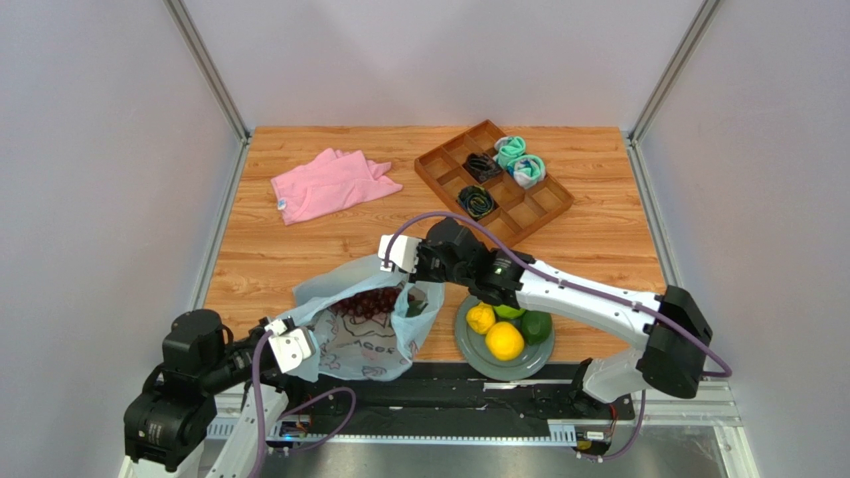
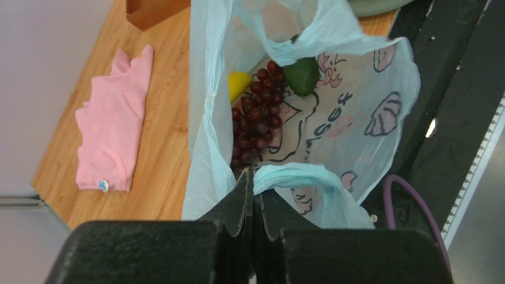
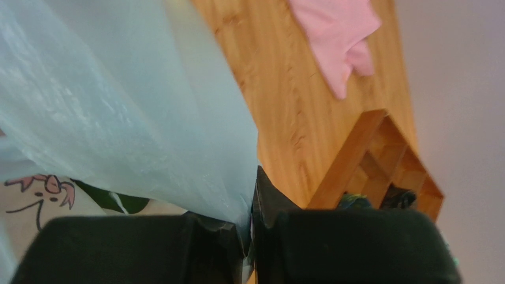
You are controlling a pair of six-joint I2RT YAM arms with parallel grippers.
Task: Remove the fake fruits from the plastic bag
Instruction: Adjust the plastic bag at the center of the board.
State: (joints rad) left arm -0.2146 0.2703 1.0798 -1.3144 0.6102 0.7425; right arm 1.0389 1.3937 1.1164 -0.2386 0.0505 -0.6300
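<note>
The plastic bag point(image 2: 379, 106) is hiding half the lemon point(image 2: 239, 84) and the avocado point(image 2: 303, 77) top; the plate point(image 2: 379, 5) is running off the upper edge.

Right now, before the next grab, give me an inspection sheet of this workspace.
Surface: wooden table, bare wood between the items.
Job's things: plastic bag held open, with a grape bunch, an avocado and a lemon inside; plate carries two more lemons and two green fruits.
Clutter: pink cloth; divided wooden tray with rolled socks.
Grippers: left gripper shut on the bag's near rim; right gripper shut on its far rim.
Cables: purple cables along both arms; no snag seen.
Surroundings: pale walls, metal corner posts; black strip, toothed metal rail and wiring along the table's near edge.
</note>
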